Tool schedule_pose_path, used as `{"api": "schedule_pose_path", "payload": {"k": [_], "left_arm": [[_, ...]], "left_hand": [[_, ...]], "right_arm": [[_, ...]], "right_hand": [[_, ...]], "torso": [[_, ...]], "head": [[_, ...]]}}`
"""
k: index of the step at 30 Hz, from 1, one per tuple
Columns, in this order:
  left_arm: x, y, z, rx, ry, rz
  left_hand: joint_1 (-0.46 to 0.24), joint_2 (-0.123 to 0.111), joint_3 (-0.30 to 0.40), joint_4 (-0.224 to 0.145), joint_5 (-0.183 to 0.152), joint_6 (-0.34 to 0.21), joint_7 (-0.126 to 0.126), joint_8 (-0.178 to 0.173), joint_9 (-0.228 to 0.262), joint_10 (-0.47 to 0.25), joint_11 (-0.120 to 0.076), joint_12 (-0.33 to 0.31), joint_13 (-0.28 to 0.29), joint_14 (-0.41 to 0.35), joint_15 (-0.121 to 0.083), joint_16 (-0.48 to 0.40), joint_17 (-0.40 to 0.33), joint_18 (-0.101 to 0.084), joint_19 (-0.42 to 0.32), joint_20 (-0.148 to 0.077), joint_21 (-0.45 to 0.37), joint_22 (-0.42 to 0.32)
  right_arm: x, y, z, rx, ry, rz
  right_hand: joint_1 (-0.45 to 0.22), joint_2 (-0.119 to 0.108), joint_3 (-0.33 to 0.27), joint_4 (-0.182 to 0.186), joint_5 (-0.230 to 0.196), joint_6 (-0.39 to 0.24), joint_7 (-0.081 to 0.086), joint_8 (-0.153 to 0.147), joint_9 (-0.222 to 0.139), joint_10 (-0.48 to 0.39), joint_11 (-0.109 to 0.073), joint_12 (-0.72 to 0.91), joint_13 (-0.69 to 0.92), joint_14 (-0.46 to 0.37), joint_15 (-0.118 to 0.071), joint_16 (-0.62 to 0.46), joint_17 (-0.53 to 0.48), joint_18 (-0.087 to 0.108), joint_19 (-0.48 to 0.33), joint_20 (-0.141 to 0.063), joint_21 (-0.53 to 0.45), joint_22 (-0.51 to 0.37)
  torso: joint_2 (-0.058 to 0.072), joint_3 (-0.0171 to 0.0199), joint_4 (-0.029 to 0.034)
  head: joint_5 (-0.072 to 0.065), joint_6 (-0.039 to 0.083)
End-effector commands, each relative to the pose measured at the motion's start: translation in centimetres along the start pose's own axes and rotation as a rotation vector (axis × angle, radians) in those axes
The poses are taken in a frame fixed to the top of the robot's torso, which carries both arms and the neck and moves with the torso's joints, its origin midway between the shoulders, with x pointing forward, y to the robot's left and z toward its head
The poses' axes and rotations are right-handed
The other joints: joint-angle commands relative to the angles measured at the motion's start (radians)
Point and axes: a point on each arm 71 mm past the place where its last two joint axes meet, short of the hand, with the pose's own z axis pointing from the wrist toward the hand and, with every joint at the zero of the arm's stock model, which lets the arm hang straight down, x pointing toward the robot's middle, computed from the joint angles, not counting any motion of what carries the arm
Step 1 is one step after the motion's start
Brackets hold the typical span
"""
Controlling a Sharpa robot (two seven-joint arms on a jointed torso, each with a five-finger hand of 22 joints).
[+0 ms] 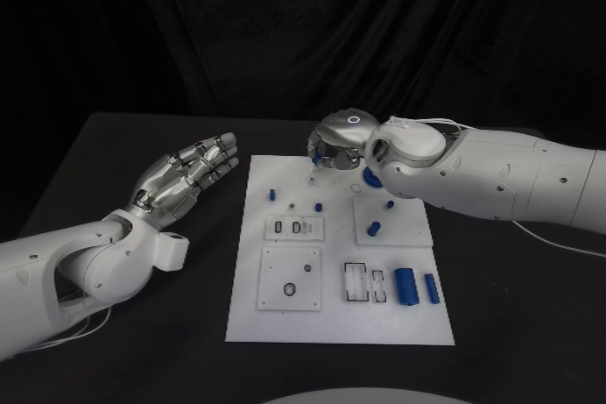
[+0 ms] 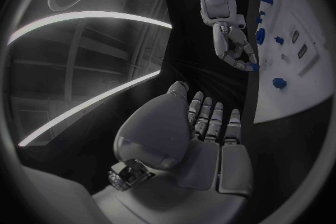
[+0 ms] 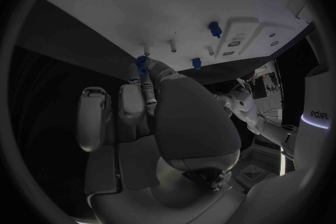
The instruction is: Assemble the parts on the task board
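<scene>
The left robot hand [image 1: 187, 178] hovers flat over the table [image 1: 114, 159] beside the task board [image 1: 339, 272], fingers spread, holding nothing. The right robot hand [image 1: 339, 144] curls over the board's far edge, pinching a small blue part [image 3: 142, 63] at its fingertips; the head view shows that grip. "eduel"-like lettering is unclear.

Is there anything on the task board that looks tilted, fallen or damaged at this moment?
Nothing stands out. The task board lies flat on the black table, and the blue parts near its front lie side by side. The right hand pinches a small blue part at the far edge. The left hand is open, beside the board.
</scene>
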Motion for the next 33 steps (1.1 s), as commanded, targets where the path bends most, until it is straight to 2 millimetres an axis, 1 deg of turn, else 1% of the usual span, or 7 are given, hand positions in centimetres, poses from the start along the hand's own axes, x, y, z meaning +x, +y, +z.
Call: {"api": "schedule_pose_path", "payload": {"k": [1, 16, 22, 27, 33], "left_arm": [[0.17, -0.66, 0.11, 0.084, 0.014, -0.014], [0.08, -0.6, 0.19, 0.082, 0.015, -0.014], [0.09, -0.56, 0.24, 0.08, 0.017, -0.015], [0.09, -0.54, 0.28, 0.081, 0.018, -0.016], [0.06, -0.53, 0.31, 0.082, 0.019, -0.016]], "left_hand": [[0.009, 0.001, 0.005, 0.002, 0.006, -0.004, 0.007, 0.006, 0.001, 0.0, 0.007, 0.002, 0.001, -0.003, 0.006, 0.003, 0.001, 0.009, -0.001, 0.008, 0.007, 0.002], [0.01, 0.001, 0.007, 0.001, 0.006, -0.006, 0.007, 0.006, 0.0, -0.001, 0.007, 0.002, 0.001, -0.002, 0.007, 0.003, 0.001, 0.009, -0.001, 0.009, 0.007, 0.002], [0.01, 0.001, 0.007, 0.001, 0.006, -0.006, 0.007, 0.006, 0.0, -0.001, 0.007, 0.002, 0.001, -0.002, 0.007, 0.003, 0.001, 0.009, -0.001, 0.009, 0.007, 0.002], [0.011, 0.001, 0.009, 0.0, 0.006, -0.008, 0.008, 0.005, 0.0, -0.002, 0.008, 0.001, 0.0, -0.002, 0.008, 0.003, 0.001, 0.009, -0.001, 0.01, 0.007, 0.002], [0.011, 0.001, 0.01, 0.0, 0.006, -0.007, 0.008, 0.006, 0.0, -0.001, 0.008, 0.002, 0.0, -0.002, 0.008, 0.003, 0.001, 0.009, 0.0, 0.01, 0.007, 0.002]], "right_arm": [[0.29, 0.1, 0.02, -0.004, 0.017, 0.0], [0.66, -0.03, -0.22, 0.001, 0.025, 0.004], [0.85, 0.03, -0.23, 0.0, 0.032, 0.005], [1.04, 0.06, -0.27, 0.001, 0.035, 0.007], [1.25, 0.01, -0.34, 0.004, 0.042, 0.008]], "right_hand": [[-0.01, -0.003, 0.008, 0.001, -0.007, -0.01, 0.0, -0.004, 0.0, -0.005, 0.001, -0.004, -0.002, 0.001, 0.005, 0.004, 0.003, -0.018, 0.0, 0.005, -0.005, 0.092], [-0.011, -0.003, 0.008, 0.001, -0.008, -0.011, 0.0, -0.006, 0.001, -0.005, 0.002, -0.006, -0.002, 0.001, 0.005, 0.003, 0.003, -0.017, 0.0, 0.005, -0.006, 0.091], [-0.011, -0.004, 0.008, 0.001, -0.009, -0.013, 0.001, -0.007, 0.001, -0.005, 0.002, -0.007, -0.001, 0.001, 0.006, 0.003, 0.002, -0.017, 0.0, 0.006, -0.006, 0.092], [-0.012, -0.004, 0.008, 0.002, -0.01, -0.014, 0.001, -0.009, 0.001, -0.004, 0.003, -0.009, -0.001, 0.001, 0.006, 0.003, 0.002, -0.017, -0.002, 0.006, -0.008, 0.09], [-0.012, -0.004, 0.009, 0.001, -0.01, -0.016, 0.001, -0.011, 0.001, -0.004, 0.003, -0.011, -0.001, 0.001, 0.007, 0.004, 0.004, -0.016, -0.003, 0.006, -0.009, 0.089]], "torso": [[0.0, 0.0005, 0.001], [0.0, 0.0002, 0.001], [0.0, 0.0004, 0.0011], [-0.001, -0.0002, -0.0001], [-0.001, 0.0002, 0.0009]], "head": [[-0.002, -0.003], [0.001, -0.007], [-0.005, -0.009], [-0.004, -0.011], [-0.006, -0.011]]}}
